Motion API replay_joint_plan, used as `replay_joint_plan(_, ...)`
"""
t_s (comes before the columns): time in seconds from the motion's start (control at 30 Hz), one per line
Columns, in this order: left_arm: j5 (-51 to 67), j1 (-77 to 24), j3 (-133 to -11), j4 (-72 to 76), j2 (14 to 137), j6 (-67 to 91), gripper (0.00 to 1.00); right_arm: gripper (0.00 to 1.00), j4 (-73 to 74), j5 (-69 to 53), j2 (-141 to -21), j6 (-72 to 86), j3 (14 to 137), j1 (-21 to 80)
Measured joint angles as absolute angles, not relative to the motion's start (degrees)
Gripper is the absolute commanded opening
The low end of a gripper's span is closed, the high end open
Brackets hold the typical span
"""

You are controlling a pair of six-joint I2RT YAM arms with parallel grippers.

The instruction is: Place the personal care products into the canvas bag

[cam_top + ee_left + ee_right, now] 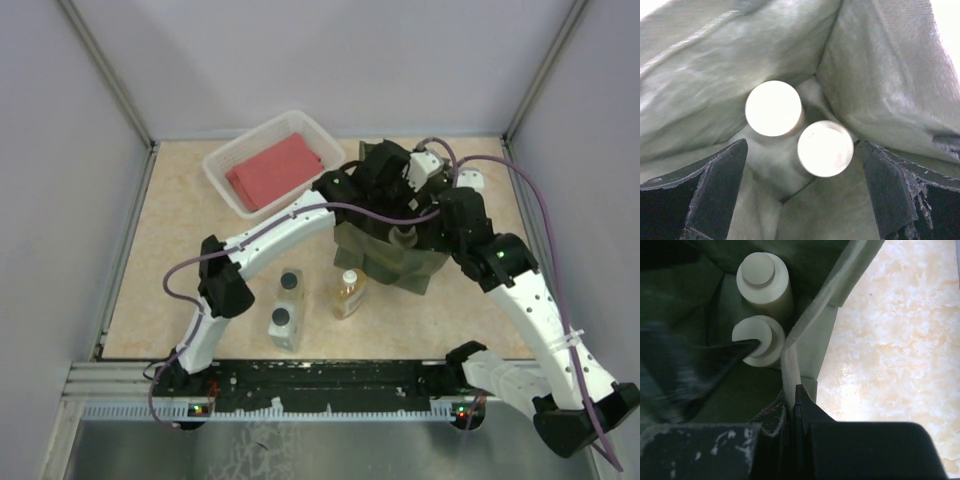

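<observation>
The olive canvas bag (392,262) stands open at the back right of the table. My left gripper (802,192) is open and empty inside the bag's mouth, above two cream bottles (773,108) (825,148) that stand upright side by side on the bag's floor. My right gripper (796,401) is shut on the bag's rim (790,365) at its right side; the same two cream bottles (762,277) (757,340) show there. Two grey bottles (290,284) (283,325) and the amber bottle (348,295) are on the table left of the bag.
A white plastic basket (225,185) holding a red cloth (275,170) sits at the back left. Both arms meet at the bag (385,170). Grey walls enclose the table on three sides.
</observation>
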State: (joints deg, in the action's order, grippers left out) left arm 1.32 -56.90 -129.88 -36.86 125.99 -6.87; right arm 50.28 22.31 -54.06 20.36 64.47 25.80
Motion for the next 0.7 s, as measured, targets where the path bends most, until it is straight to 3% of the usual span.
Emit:
replay_joint_plan(0.37, -15.64, -56.10, -115.70, -40.75, 103.13, -7.57, 1.00, 0.00, 49.89, 22.44, -54.61, 20.12, 64.47, 25.80)
replay_joint_plan(0.7, -20.60, -55.83, -98.26, -41.67, 78.46, -3.25, 1.00, 0.00, 49.60, 22.68, -55.35, 20.16, 64.45, 25.80)
